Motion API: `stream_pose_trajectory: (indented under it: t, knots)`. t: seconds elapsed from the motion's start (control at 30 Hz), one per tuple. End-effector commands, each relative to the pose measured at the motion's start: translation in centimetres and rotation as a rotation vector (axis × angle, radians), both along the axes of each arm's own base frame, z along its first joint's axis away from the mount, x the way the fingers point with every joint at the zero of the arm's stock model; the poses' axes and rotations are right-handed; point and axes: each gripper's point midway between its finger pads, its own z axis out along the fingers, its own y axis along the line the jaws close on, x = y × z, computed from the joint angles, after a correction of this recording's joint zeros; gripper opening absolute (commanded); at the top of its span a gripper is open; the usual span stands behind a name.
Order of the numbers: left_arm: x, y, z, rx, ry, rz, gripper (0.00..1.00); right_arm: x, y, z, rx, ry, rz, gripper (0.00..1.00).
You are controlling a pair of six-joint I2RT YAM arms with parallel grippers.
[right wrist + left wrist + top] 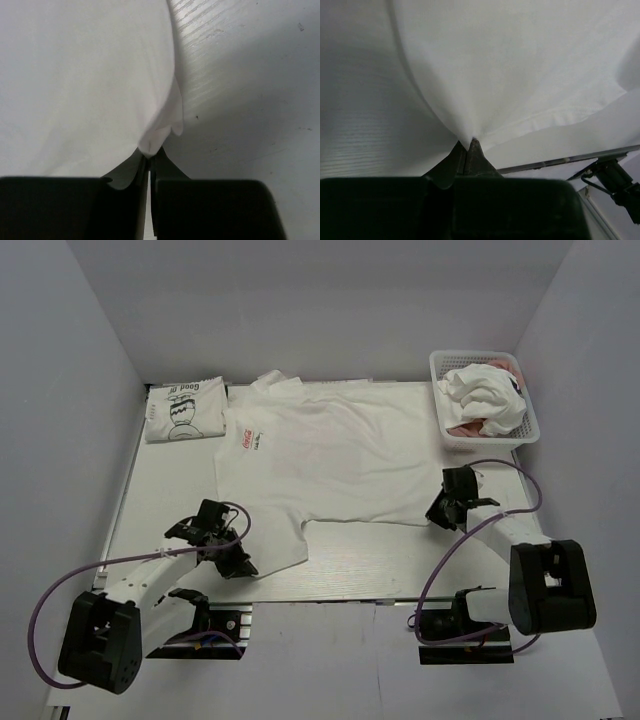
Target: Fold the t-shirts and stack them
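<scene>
well, on my top feed the spread t-shirt [330,465] lies flat across the middle of the tabletop [160,500], collar toward the left side, a small red print on the chest nearer the left side. my left gripper [235,562] sits at the shirt's near-left corner, close to the near edge; on its wrist feed the fingers [455,162] are pressed together on a pinched peak of white cloth that fans out from the tips. my right gripper [441,512] is at the shirt's near-right corner; on its wrist feed the jaws are all but together with a small folded tip of the fabric caught between them, bare tabletop to the right of it. both pincers have hold of this same shirt. a folded t-shirt [185,410] with black cartoon and lettering rests in the far left corner, just beside the spread shirt's sleeve. in the far right corner the basket [470,354] holds crumpled t-shirts [485,395], white on top with some pink showing at the near side.
</scene>
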Motion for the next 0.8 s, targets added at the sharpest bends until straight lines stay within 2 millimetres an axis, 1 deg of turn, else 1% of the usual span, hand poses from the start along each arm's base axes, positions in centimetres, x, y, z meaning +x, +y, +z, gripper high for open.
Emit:
stream_pose_trajectory:
  t: [0.0, 0.03, 0.07, 0.1, 0.13, 0.17, 0.2, 0.23, 0.27, 0.3, 0.33, 0.37, 0.4, 0.43, 0.47, 0.5, 0.53, 0.57, 0.6, 0.63, 0.67, 0.7, 0.73, 0.77]
  knots:
    - [-2.2, -0.9, 0.4, -0.075, 0.060, -0.034, 0.00, -3.0, -0.9, -1.8, -0.030, 0.092, 0.002, 0.00]
    - [-3.2, -0.8, 0.3, -0.064, 0.099, -0.042, 0.00, -3.3, -1.0, -1.8, -0.035, 0.099, 0.003, 0.00]
    - [-3.7, -0.8, 0.5, -0.072, 0.107, -0.055, 0.00, -3.9, -1.1, -1.7, -0.045, 0.113, 0.014, 0.00]
    - [-3.8, -0.8, 0.9, -0.071, 0.112, -0.054, 0.00, -4.3, -1.4, -1.7, -0.054, 0.123, 0.012, 0.00]
    - [-3.7, -0.8, 1.5, -0.076, 0.094, -0.055, 0.00, -4.4, -1.4, -1.3, -0.055, 0.111, 0.015, 0.00]
    - [-4.7, -0.4, 1.6, -0.067, 0.118, -0.064, 0.00, -5.6, -1.5, -1.2, -0.058, 0.131, 0.022, 0.00]
    - [-4.4, -0.5, 2.5, -0.072, 0.098, -0.065, 0.00, -6.2, -1.6, -1.3, -0.059, 0.140, 0.023, 0.00]
    - [-4.5, -0.5, 2.9, -0.076, 0.086, -0.065, 0.00, -6.5, -1.3, -0.8, -0.048, 0.117, 0.033, 0.00]
    - [-4.7, -0.4, 3.5, -0.080, 0.062, -0.076, 0.00, -7.4, -1.3, -0.5, -0.039, 0.116, 0.035, 0.00]
    - [-4.6, -0.4, 4.0, -0.085, 0.045, -0.077, 0.00, -7.6, -1.3, 0.1, -0.032, 0.089, 0.034, 0.00]
    - [-4.3, -0.8, 4.7, -0.111, 0.019, -0.096, 0.00, -7.6, -0.1, 0.4, 0.018, 0.072, 0.085, 0.00]
    - [-4.4, -1.0, 4.9, -0.125, 0.012, -0.100, 0.00, -7.6, 0.2, 1.0, 0.032, 0.049, 0.095, 0.00]
    - [-3.8, -1.6, 5.8, -0.158, -0.023, -0.111, 0.00, -7.4, 0.4, 1.6, 0.035, 0.036, 0.108, 0.00]
    - [-3.3, -1.9, 6.5, -0.177, -0.049, -0.117, 0.00, -7.5, 0.2, 1.6, 0.024, 0.047, 0.101, 0.00]
    - [-2.0, -2.5, 7.3, -0.207, -0.112, -0.128, 0.00, -7.1, 0.3, 2.2, 0.021, 0.040, 0.104, 0.00]
    - [-1.5, -3.1, 7.7, -0.235, -0.140, -0.150, 0.00, -6.7, 0.3, 2.4, 0.015, 0.031, 0.111, 0.00]
    - [-0.5, -3.5, 8.5, -0.255, -0.185, -0.158, 0.00, -6.6, 0.5, 2.5, 0.013, 0.030, 0.123, 0.00]
    - [0.8, -4.0, 9.6, -0.269, -0.243, -0.164, 0.00, -6.0, 0.4, 3.0, 0.010, 0.023, 0.121, 0.00]
    - [2.6, -4.7, 11.1, -0.298, -0.326, -0.177, 0.00, -5.1, 0.6, 3.8, 0.010, -0.010, 0.127, 0.00]
    - [3.6, -5.0, 11.4, -0.298, -0.345, -0.187, 0.00, -4.2, 0.7, 4.8, 0.006, -0.037, 0.132, 0.00]
    - [5.0, -5.4, 13.0, -0.310, -0.396, -0.192, 0.00, -3.8, 0.7, 5.2, 0.001, -0.046, 0.133, 0.00]
    - [6.5, -5.8, 14.2, -0.315, -0.454, -0.193, 0.00, -2.9, 0.7, 5.9, -0.007, -0.064, 0.130, 0.00]
    - [7.4, -6.1, 14.9, -0.317, -0.484, -0.202, 0.00, -2.0, 0.8, 7.1, -0.007, -0.091, 0.133, 0.00]
    - [8.8, -6.5, 15.8, -0.322, -0.507, -0.204, 0.00, -1.6, 0.8, 6.8, -0.012, -0.077, 0.131, 0.00]
